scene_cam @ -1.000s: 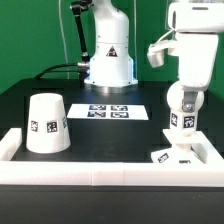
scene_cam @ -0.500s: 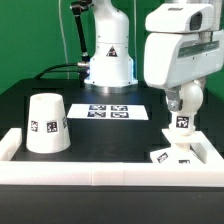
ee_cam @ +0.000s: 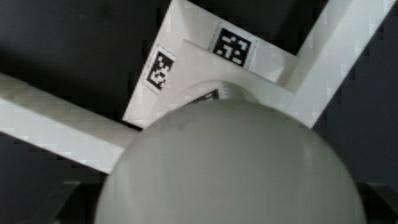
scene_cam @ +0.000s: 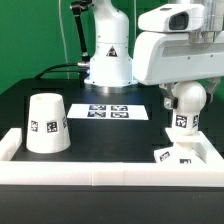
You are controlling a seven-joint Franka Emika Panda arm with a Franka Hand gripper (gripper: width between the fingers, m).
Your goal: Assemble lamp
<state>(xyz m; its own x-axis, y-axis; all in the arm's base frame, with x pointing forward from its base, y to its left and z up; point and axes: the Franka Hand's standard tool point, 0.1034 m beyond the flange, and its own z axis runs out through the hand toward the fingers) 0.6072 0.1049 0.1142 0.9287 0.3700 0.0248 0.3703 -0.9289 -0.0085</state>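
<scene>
The round white bulb (scene_cam: pixel 181 107) stands upright on the flat square base (scene_cam: pixel 176 156) in the corner of the white rail at the exterior view's right. My gripper (scene_cam: pixel 183 92) comes down from above and is shut on the bulb's round top. In the wrist view the bulb (ee_cam: pixel 222 165) fills the lower middle, with the fingertips showing on both sides of it. The base (ee_cam: pixel 187 62) lies under it with two tags showing. The large tapered shade (scene_cam: pixel 46 123) stands mouth down at the exterior view's left, apart from the gripper.
The marker board (scene_cam: pixel 110 111) lies flat in the middle of the black table. The white rail (scene_cam: pixel 100 176) frames the table's front and sides. The arm's pedestal (scene_cam: pixel 108 60) stands behind with cables to its left.
The wrist has turned over the bulb. Its large white body swung toward the exterior view's left, and the bulb's tag shifted round with it. The shade and base have not moved.
</scene>
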